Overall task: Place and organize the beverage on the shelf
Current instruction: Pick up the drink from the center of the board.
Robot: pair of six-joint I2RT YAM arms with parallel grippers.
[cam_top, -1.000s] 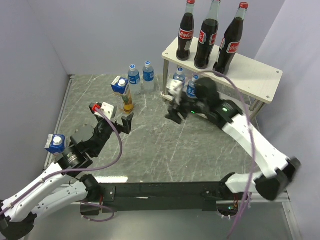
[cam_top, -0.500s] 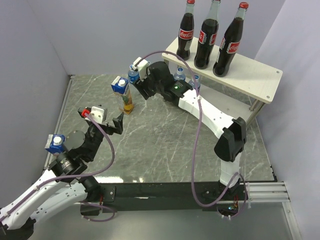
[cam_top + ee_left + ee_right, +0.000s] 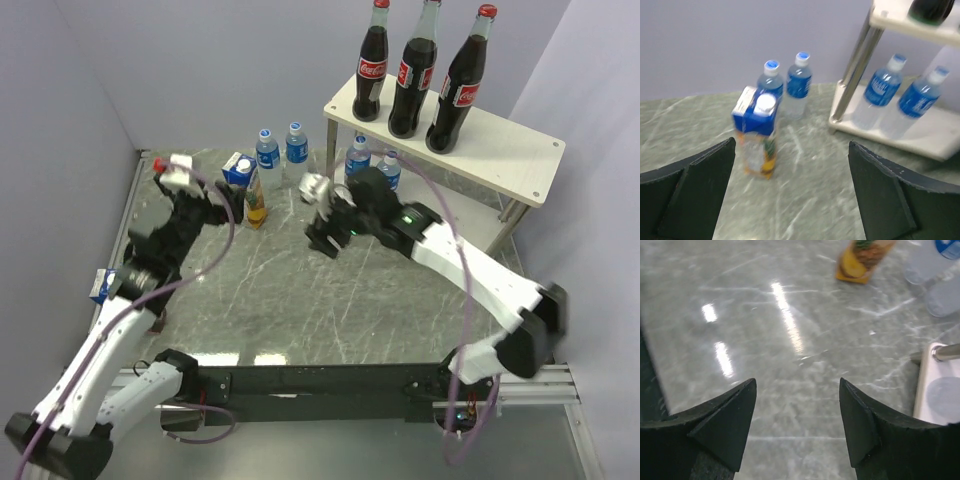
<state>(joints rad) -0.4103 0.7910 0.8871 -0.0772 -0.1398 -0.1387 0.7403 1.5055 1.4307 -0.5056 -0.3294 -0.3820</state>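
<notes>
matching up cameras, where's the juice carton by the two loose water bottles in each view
top external: juice carton upper left of centre, upright
left wrist: left of centre, whole carton
right wrist: only its base, at the top edge
shared landmark: the two loose water bottles beside it

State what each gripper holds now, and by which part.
Nothing is held. The left gripper has its fingers spread wide and empty, facing the juice carton. The right gripper has its fingers apart over the table.
</notes>
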